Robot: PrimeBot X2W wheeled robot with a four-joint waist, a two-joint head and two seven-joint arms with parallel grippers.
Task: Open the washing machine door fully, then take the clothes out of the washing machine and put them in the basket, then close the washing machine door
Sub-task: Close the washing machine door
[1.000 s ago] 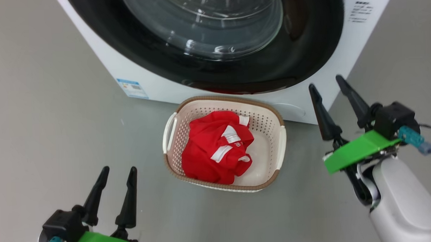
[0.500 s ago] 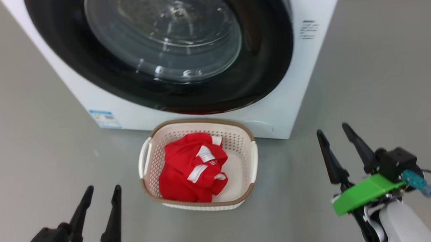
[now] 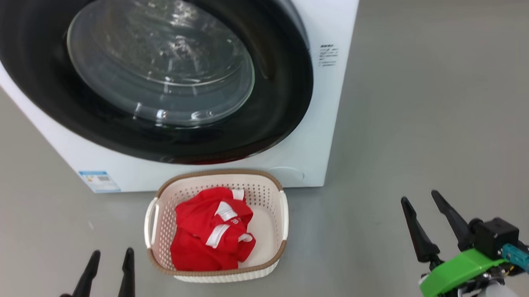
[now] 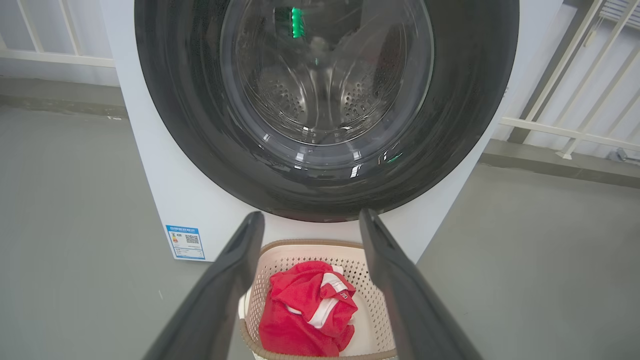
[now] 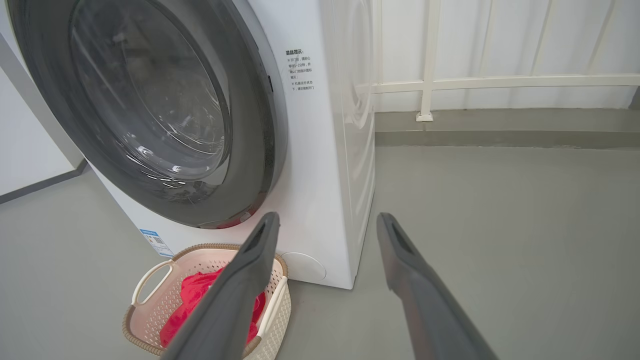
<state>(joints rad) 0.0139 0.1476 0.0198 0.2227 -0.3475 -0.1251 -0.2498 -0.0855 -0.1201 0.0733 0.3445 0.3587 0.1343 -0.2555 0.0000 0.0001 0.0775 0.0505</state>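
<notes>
Held left gripper (image 3: pixel 111 254) and right gripper (image 3: pixel 419 197) low over the floor (image 3: pixel 425 99), fingers spread wide on each, gripping nothing, tips aimed toward the washing machine (image 3: pixel 330 18). Found the basket (image 3: pixel 217 173) on the floor just before the machine's lower front edge, long axis roughly along that front, a handle at each end. Saw the clothes (image 3: pixel 201 241) heaped in its left half: crumpled red cloth, white bands. Saw the washing machine door (image 3: pixel 285 99) flush in the white front, glossy black rim round a bulging clear bowl, perforated drum behind. Noted smooth grey floor, blue label (image 3: pixel 99 181) at the front's lower left corner, white railing (image 5: pixel 429 60) beyond.
</notes>
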